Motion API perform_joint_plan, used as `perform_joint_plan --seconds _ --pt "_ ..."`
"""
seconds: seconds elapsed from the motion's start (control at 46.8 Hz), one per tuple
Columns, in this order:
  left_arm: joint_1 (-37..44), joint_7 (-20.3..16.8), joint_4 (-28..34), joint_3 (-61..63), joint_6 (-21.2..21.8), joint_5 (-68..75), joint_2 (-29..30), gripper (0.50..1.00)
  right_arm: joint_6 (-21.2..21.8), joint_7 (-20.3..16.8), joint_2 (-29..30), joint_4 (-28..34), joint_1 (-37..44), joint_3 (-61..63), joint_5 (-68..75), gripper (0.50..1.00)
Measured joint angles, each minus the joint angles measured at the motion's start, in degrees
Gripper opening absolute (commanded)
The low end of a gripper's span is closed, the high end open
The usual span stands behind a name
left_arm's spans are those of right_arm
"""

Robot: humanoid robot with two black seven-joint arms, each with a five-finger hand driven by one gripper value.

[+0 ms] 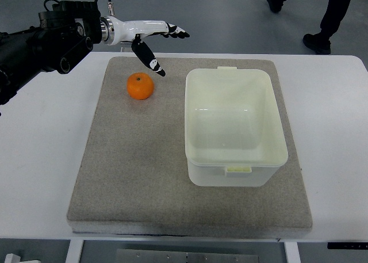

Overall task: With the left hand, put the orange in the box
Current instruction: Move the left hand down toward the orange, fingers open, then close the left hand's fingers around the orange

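An orange [140, 86] lies on the grey mat [138, 159] at its far left. A pale yellow open box [233, 125] stands on the mat to the right of the orange; it is empty inside. My left hand [155, 41] comes in from the upper left on a black arm. Its white fingers with black tips are spread, the thumb [148, 60] pointing down just above and right of the orange. It holds nothing and does not touch the orange.
The mat lies on a white table [40, 159]. A person's legs and dark shoes [316, 41] stand on the floor beyond the table's far right edge.
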Motion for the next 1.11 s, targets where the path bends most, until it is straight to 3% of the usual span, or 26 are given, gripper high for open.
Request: perform_joint_plan --seconds 0.47,1.11 --pt "-2.2 -0.1 -1.8 6.2 0.0 13.5 4.1 0.969 0.0 0.0 0.0 0.0 0.0 0.0 0.0 0.944" --pt "-3.3 -0.1 -8.5 11.1 0.5 15.1 7.4 0.943 0.0 0.0 0.0 0.0 0.0 0.0 0.0 0.944"
